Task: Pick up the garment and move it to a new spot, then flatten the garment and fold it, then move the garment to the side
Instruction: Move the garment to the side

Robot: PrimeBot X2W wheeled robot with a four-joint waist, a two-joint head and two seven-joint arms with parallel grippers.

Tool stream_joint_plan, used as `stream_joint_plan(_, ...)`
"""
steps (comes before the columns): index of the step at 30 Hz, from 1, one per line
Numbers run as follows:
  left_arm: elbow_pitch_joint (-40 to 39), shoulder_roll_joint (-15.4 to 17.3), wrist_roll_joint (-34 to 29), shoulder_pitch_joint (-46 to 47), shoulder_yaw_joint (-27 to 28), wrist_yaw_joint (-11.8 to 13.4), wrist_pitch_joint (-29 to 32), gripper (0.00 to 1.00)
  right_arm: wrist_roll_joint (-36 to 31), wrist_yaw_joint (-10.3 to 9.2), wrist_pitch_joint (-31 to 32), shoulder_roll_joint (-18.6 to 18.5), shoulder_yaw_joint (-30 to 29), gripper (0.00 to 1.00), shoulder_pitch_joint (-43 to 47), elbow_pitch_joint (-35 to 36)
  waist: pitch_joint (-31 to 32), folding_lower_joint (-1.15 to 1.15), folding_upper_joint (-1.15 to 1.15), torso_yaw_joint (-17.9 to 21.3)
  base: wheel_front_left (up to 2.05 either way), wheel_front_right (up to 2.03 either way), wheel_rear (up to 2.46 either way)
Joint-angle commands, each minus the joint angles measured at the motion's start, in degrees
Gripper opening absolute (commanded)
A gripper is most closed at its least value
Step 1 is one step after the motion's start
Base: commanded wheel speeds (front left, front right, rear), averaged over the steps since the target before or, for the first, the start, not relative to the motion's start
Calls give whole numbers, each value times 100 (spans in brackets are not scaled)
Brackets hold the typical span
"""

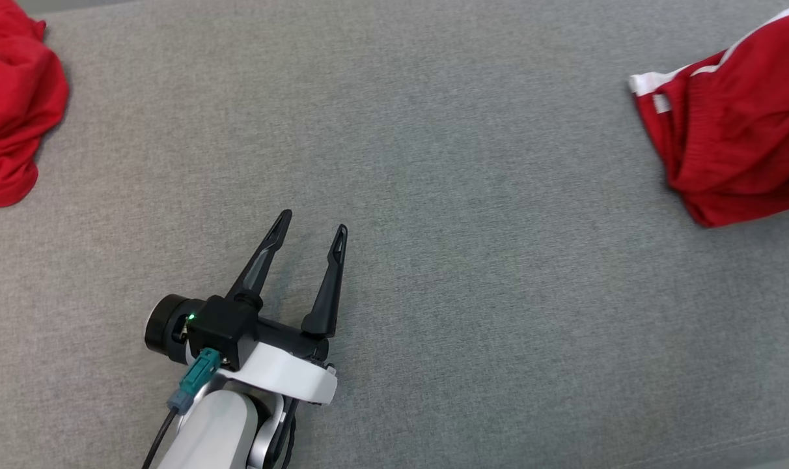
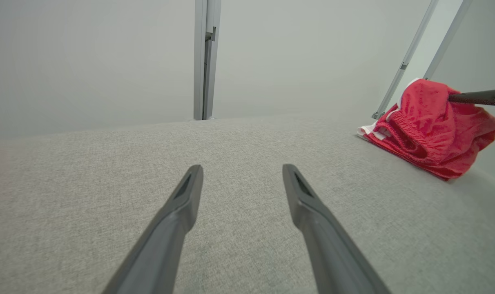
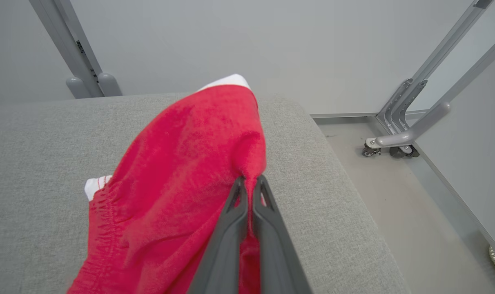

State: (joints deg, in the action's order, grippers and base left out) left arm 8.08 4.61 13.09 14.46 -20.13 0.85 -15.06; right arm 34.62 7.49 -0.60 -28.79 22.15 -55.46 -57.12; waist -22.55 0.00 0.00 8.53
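The garment [image 1: 739, 130] is red with white trim and an elastic waistband, bunched at the right edge of the grey fabric table [image 1: 433, 195]. In the right wrist view my right gripper [image 3: 251, 179] is shut on a fold of the garment [image 3: 182, 171], which is pulled up off the surface into a peak. The left wrist view shows the same garment [image 2: 431, 126] at its right, with the right gripper's dark fingers [image 2: 472, 97] pinching its top. My left gripper [image 1: 313, 222] hovers open over bare table at lower centre-left, far from the garment, its fingers [image 2: 242, 168] holding nothing.
A second crumpled red cloth [image 1: 10, 111] lies at the table's far left edge. The table's right edge [image 3: 337, 163] drops to the floor just beyond the garment. Grey metal frame legs on casters [image 3: 390, 143] stand there, and an upright post [image 2: 206, 61] behind the table.
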Motion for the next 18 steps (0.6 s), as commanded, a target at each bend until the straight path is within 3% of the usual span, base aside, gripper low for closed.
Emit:
stream_joint_plan(1, -48, 52, -32, 7, 15, 35, 9, 100, -101, 1, -84, -121, -72, 0, -140, -144, -79, 0, 0, -97, 0, 0, 0)
stream_joint_plan(12, -181, 128, -32, 41, -23, 97, 64, 100, -658, 1, -625, -458, -430, 0, -663, -1187, -239, 0, 0, -319, 0, 0, 0)
stream_joint_plan(14, -186, 135, -25, 44, -35, 107, 73, 100, -802, 1, -797, -437, -486, 47, -721, -1359, -253, 0, 0, -341, 0, 0, 0)
stream_joint_plan(15, -184, 137, -21, 43, -43, 111, 73, 100, -881, 1, -903, -426, -509, 100, -737, -1413, -256, 0, 0, -349, 0, 0, 0)
stream_joint_plan(18, -171, 138, -9, 36, -54, 118, 75, 100, -1015, 1, -1058, -406, -568, 100, -749, -1516, -255, 0, 0, -360, 0, 0, 0)
